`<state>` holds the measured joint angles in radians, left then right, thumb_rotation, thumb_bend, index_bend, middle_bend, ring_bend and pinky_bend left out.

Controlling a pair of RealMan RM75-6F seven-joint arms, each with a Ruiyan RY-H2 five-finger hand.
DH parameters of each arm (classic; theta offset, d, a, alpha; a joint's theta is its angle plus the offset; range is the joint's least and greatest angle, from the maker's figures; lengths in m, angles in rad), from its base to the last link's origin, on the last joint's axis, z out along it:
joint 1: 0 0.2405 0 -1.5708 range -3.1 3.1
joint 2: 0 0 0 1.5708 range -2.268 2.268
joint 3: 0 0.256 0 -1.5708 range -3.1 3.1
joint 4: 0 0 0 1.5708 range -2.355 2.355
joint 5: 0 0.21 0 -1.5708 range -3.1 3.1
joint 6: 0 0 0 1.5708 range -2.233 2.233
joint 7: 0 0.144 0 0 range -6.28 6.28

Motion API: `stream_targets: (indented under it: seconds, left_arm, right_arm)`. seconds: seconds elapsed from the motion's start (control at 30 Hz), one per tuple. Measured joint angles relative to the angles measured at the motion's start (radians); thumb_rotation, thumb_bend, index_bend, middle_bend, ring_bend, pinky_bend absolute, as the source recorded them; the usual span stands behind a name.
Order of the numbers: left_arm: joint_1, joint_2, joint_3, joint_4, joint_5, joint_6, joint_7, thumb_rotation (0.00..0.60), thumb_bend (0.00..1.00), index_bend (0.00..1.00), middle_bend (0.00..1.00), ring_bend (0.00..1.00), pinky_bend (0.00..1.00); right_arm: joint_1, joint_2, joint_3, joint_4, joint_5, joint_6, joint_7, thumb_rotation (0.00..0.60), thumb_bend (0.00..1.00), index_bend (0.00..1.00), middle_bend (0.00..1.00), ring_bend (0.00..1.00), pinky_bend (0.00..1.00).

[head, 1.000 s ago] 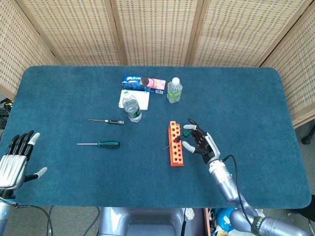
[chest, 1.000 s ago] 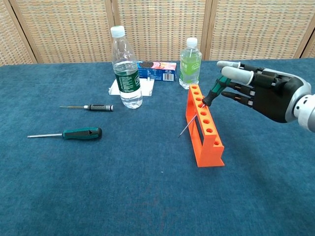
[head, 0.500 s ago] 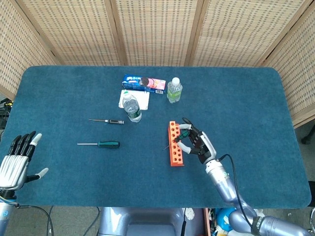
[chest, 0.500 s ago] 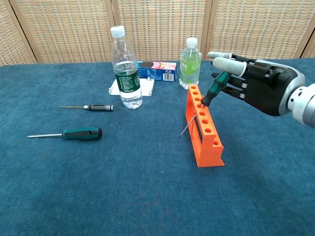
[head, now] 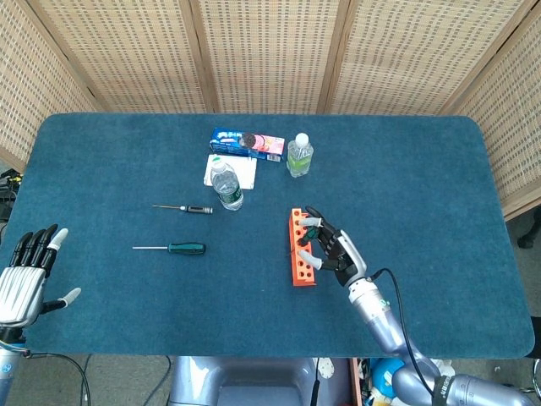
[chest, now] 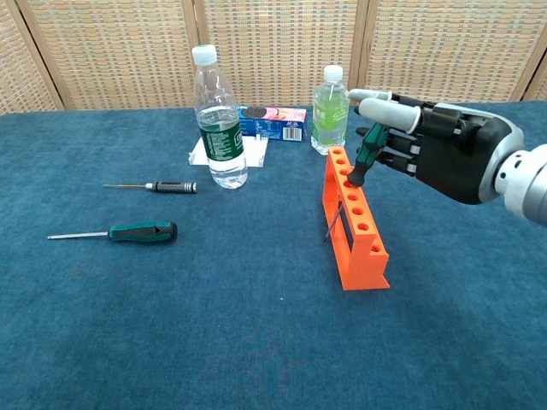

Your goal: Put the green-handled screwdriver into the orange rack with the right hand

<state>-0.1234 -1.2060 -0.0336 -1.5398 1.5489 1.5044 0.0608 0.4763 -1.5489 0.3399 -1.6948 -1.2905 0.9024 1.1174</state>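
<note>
I see the right hand (chest: 436,149) over the far end of the orange rack (chest: 353,224), which stands on the blue table (head: 423,169) at about 5 o'clock from the table's centre. Its fingers (chest: 385,107) are partly curled, and the green-handled screwdriver (chest: 362,158) is pinched between them near the top of its handle. The screwdriver stands tilted, handle leaning toward the palm. Its shaft goes down through one of the rack's far holes, and the thin tip shows below, at the rack's open left side. I cannot tell whether the tip touches the table.

In the head view the same hand (head: 330,247) sits just at 3 o'clock of the rack (head: 300,258), with the forearm running off toward 5 o'clock.

The left hand (head: 25,275) hovers at the table's near-left edge, at 8 o'clock, fingers straight and spread, holding nothing.

A second green-handled screwdriver (chest: 128,232) lies flat at 9 o'clock from the rack, well apart. A thinner black-handled screwdriver (chest: 158,186) lies beyond it. Toward 12 o'clock stand a clear bottle with a green label (chest: 218,120) and a smaller bottle of greenish liquid (chest: 331,101). A biscuit packet (chest: 272,121) lies between them, farther back.
</note>
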Motion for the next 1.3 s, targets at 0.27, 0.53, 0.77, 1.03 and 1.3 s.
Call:
stream_targets:
  seconds: [0.27, 0.53, 0.77, 1.03, 1.3]
  left_arm:
    - [0.001, 0.000, 0.001, -0.001, 0.002, 0.002, 0.001, 0.600, 0.00, 0.00, 0.00, 0.00, 0.00]
    - [0.000, -0.001, 0.002, -0.002, 0.004, 0.000, 0.003, 0.600, 0.00, 0.00, 0.00, 0.00, 0.00]
    - [0.000, 0.000, 0.001, -0.002, 0.003, 0.000, 0.002, 0.600, 0.00, 0.00, 0.00, 0.00, 0.00]
    - [0.000, 0.000, 0.001, -0.001, 0.002, 0.000, -0.001, 0.600, 0.00, 0.00, 0.00, 0.00, 0.00]
    - [0.002, 0.002, 0.001, -0.001, 0.001, 0.002, -0.003, 0.600, 0.00, 0.00, 0.00, 0.00, 0.00]
  right_arm:
    - [-0.001, 0.000, -0.013, -0.014, -0.003, 0.012, -0.014, 0.600, 0.22, 0.31, 0.02, 0.00, 0.00]
    - [0.002, 0.000, -0.020, -0.029, 0.001, 0.021, -0.031, 0.600, 0.22, 0.31, 0.02, 0.00, 0.00]
    - [0.004, 0.004, -0.019, -0.036, 0.011, 0.027, -0.048, 0.600, 0.22, 0.31, 0.02, 0.00, 0.00]
    - [0.003, 0.019, -0.014, -0.032, 0.014, 0.043, -0.077, 0.600, 0.22, 0.31, 0.02, 0.00, 0.00]
    - [-0.021, 0.069, -0.042, 0.012, -0.055, 0.115, -0.191, 0.600, 0.22, 0.31, 0.00, 0.00, 0.00]
